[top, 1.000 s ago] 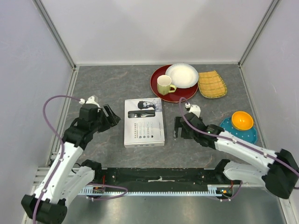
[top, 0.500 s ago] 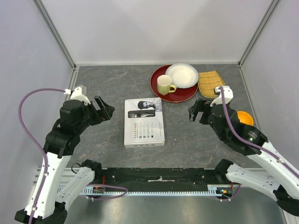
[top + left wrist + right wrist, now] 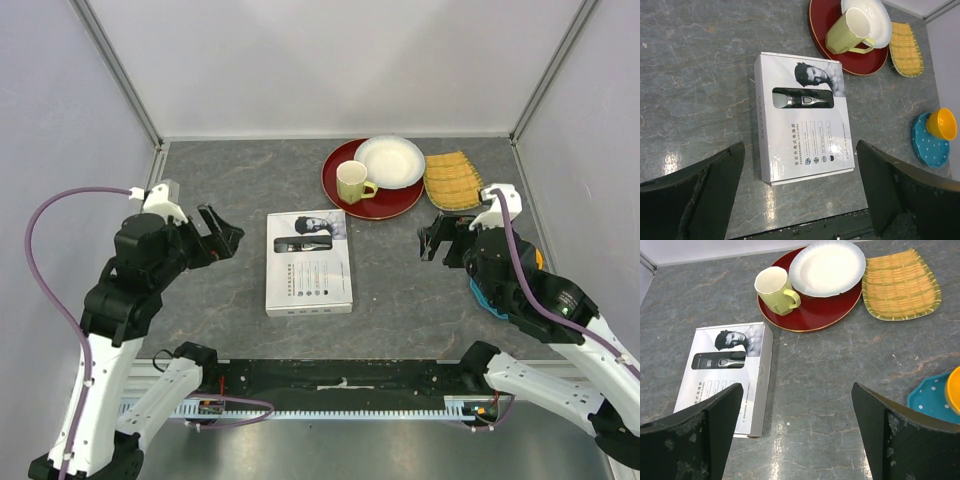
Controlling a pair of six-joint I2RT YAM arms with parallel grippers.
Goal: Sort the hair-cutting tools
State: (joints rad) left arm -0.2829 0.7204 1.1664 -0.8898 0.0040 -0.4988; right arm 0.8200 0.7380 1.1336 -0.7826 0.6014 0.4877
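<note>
A white box [image 3: 309,262] lies flat and shut at the middle of the table [image 3: 230,180], the hair clipper [image 3: 802,99] showing only in its lid panel. The left hand [image 3: 222,236] and right hand [image 3: 434,238] hover wide open on either side, touching nothing. The carton looks light, stiff and slick-faced; its long side edges seem the surest hold.

Grey table [image 3: 240,180]: box [image 3: 309,272], red plate [image 3: 396,206], tray [image 3: 453,180]
</note>
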